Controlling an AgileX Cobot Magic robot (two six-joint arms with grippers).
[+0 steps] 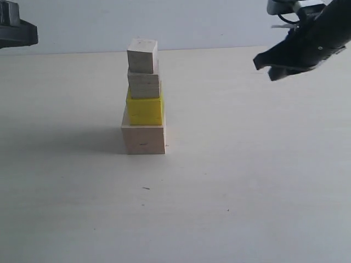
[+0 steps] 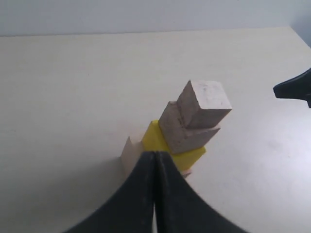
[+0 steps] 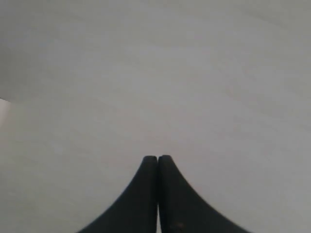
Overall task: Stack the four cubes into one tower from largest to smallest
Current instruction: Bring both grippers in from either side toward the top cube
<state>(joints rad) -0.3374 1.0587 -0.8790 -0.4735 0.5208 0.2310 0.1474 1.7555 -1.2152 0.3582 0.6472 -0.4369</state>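
Our black left gripper [image 2: 155, 153], shut and empty, points at the pale-wood-and-yellow cube tower [image 1: 145, 109] left of centre; our shut right gripper [image 1: 262, 63] hangs upper right.

Pale wood large cube [image 1: 143, 139], bright yellow cube [image 1: 145, 109], grain-lined medium cube [image 1: 144, 85], pale small cube [image 1: 142, 56]

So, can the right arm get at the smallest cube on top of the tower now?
Probably yes. The right claw hangs above the table, off to the side of the smallest cube, with nothing between them. It is shut, so it must open first.
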